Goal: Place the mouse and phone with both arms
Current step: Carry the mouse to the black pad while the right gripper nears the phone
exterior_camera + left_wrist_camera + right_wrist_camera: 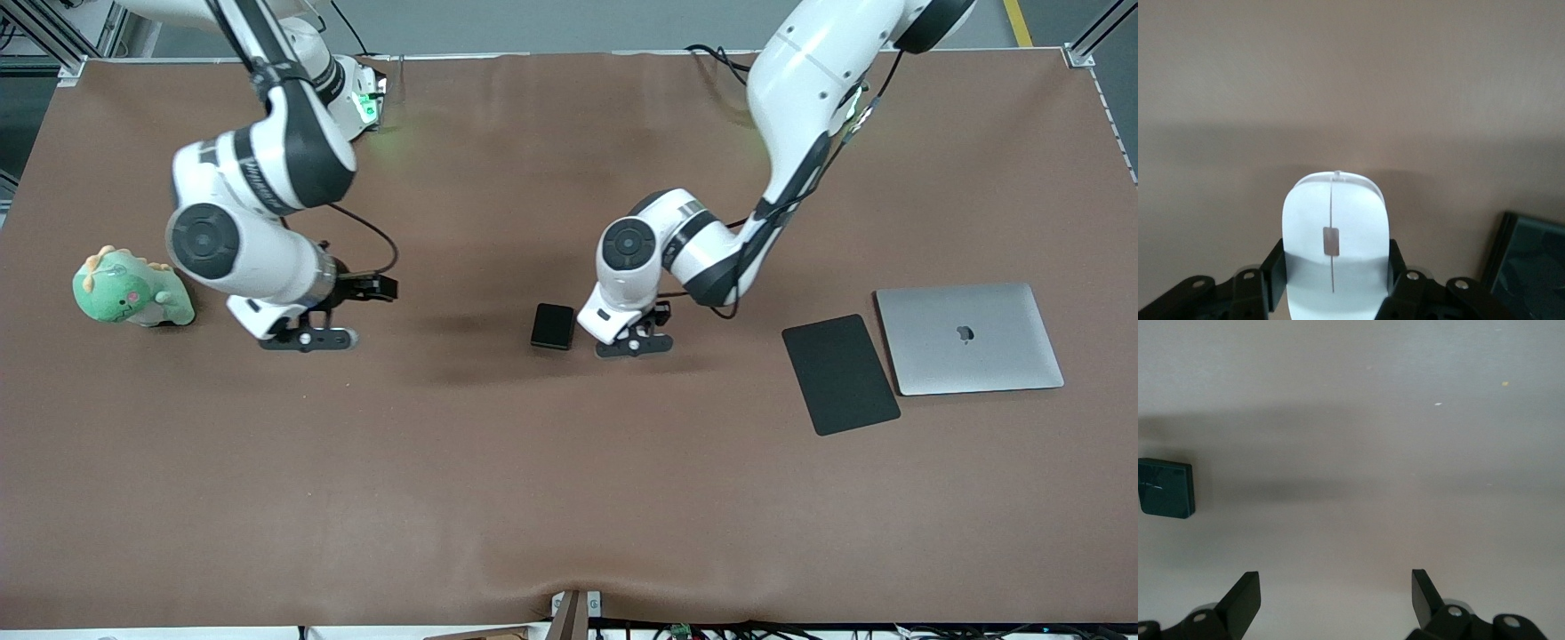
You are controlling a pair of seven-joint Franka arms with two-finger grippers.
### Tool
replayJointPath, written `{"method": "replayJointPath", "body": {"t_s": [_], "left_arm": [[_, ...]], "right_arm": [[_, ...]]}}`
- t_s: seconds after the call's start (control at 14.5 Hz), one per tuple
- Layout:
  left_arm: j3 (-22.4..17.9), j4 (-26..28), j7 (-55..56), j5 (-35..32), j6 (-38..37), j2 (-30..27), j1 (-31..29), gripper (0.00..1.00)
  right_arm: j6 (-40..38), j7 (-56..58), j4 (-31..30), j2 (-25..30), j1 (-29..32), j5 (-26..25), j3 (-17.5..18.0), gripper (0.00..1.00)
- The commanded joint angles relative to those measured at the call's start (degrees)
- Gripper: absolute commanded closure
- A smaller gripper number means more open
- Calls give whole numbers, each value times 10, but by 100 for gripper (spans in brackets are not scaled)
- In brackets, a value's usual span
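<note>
Left gripper [633,345] is down at the middle of the table [498,498], clamped on the white mouse [1335,250]. In the left wrist view the two black fingers [1273,273] press against the mouse's sides, with its thin centre line running straight up between them. From the front camera the mouse itself is hidden under the wrist, so I honestly can't say if it's resting on the brown cloth or a hair above it.

The phone [553,326] lies flat on the cloth just beside that gripper, at about 10 o'clock from it in the front view, toward the right arm's end of the table. No contact between them that I can see.

Right gripper [307,338] is over bare cloth toward its own end of the table, spread wide with nothing between the fingers. The phone shows off to the side in its wrist view too.

Other stuff: a green plush dinosaur [132,290] sits at 9 o'clock from the right gripper. Toward the left arm's end there's a black mouse pad [840,374], with a closed silver laptop [969,338] just beside it.
</note>
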State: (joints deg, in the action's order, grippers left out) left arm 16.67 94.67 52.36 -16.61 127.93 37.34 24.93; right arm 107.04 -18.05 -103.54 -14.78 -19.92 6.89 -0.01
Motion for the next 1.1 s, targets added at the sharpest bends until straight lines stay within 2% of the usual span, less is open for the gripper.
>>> {"method": "replayJointPath", "body": {"t_s": [0.0, 0.34, 0.62, 0.83, 1.03], "left_arm": [[3, 17, -63, -7, -30, -61, -54, 81], [3, 46, -221, -5, -36, -120, -173, 83], [3, 54, -346, -5, -36, -130, -281, 85], [4, 61, -375, -5, -35, -130, -331, 85], [3, 75, -375, -5, -34, -131, -356, 85]], "right_arm": [[34, -40, 0, -21, -27, 13, -3, 0], [69, -90, 4, -51, -69, 14, -2, 0], [132, -103, 8, -87, -100, 37, -2, 0], [150, -173, 30, -115, -121, 37, -2, 0], [151, -214, 40, -125, -131, 37, -1, 0]]}}
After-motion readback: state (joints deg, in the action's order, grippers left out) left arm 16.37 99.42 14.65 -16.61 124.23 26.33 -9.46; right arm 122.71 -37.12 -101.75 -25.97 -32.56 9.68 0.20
